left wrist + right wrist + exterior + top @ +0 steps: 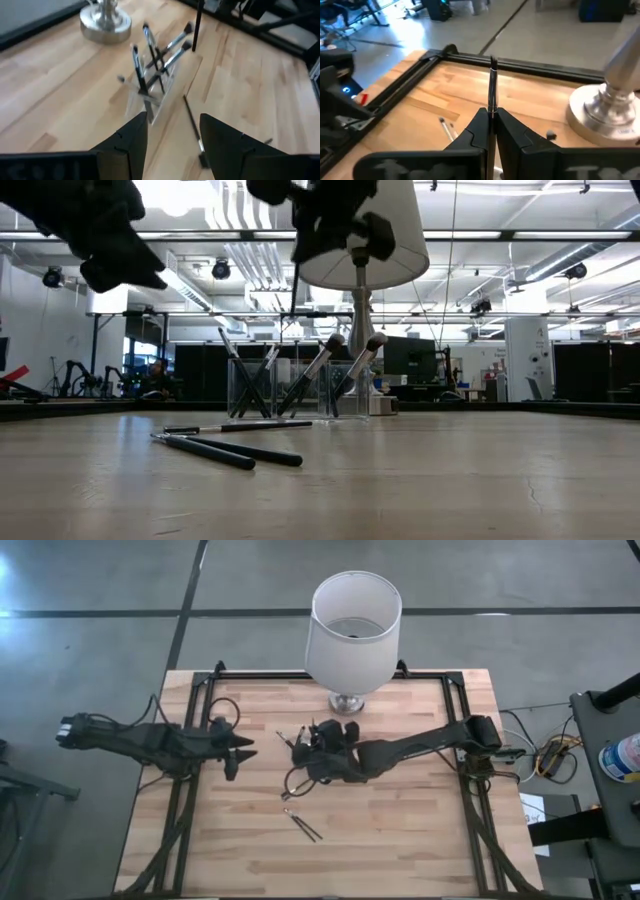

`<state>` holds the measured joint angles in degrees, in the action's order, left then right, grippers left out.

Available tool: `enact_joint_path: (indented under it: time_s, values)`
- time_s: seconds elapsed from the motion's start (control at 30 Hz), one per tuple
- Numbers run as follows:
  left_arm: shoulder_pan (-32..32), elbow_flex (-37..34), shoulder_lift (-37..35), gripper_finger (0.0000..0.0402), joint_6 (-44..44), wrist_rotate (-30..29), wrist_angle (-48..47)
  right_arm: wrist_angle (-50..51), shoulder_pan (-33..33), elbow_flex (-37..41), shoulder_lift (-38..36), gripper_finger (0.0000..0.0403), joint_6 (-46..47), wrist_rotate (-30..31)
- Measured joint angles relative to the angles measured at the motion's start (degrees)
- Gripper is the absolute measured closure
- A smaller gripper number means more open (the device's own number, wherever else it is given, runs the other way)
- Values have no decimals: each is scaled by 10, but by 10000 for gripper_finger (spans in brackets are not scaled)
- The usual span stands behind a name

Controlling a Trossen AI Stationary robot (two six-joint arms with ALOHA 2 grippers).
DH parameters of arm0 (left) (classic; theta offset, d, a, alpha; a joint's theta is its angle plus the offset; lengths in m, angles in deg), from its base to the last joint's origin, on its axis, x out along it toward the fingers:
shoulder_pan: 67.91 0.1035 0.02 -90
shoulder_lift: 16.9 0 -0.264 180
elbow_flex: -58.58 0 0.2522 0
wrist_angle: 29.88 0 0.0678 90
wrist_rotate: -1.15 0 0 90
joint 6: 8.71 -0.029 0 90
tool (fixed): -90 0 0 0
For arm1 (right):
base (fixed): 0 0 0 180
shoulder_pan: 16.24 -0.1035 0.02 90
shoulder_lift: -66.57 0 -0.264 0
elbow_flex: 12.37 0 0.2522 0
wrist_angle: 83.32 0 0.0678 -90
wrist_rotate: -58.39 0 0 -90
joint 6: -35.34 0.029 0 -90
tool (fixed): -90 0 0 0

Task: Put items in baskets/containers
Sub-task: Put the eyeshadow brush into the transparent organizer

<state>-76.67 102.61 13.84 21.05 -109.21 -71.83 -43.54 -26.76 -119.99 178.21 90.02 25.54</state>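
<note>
A clear holder (290, 392) stands on the wooden table in front of the lamp, and several dark brushes (157, 52) lean tilted in it. More brushes (235, 452) lie flat on the table nearer the front edge (306, 827). My right gripper (491, 111) hangs above the holder, shut on one thin dark brush (295, 285). My left gripper (172, 127) is open to the holder's left (245, 753), raised off the table, with nothing between its fingers. My right gripper pinches the thin brush's shaft (492, 102) between its two fingertips. The brush stands out past the fingers, its tufted end (493, 62) free. It is lifted clear of the table, roughly upright near the holder (196, 25).
A lamp with a large white shade (352, 625) and a metal base (347, 701) stands just behind the holder. A black frame rail (520, 65) runs along the table's edges. Bare wood lies toward the front and right (420, 830).
</note>
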Motion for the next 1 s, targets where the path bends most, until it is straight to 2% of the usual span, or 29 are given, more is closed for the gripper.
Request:
enact_joint_path:
  time_s: [0.2, 0.43, 0.63, 0.77, 0.9, 1.0]
  values:
    - [0, -27, -14, 229, 5, 38, -19, -23, 12, 35, 26, 390, 50, 18]
    - [-1, -46, -22, 229, 2, 94, -34, -52, 36, 27, 82, 384, 48, 20]
    - [-2, -52, -28, 229, -1, 112, -35, -54, 45, 13, 93, 374, 51, 18]
    - [-2, -52, -32, 229, -1, 119, -35, -49, 44, 13, 94, 373, 59, 4]
    - [-2, -52, -33, 229, -4, 119, -33, -40, 47, 13, 94, 370, 65, -50]
    - [-2, -52, -33, 229, -15, 119, -26, -24, 47, 14, 96, 358, 68, -60]
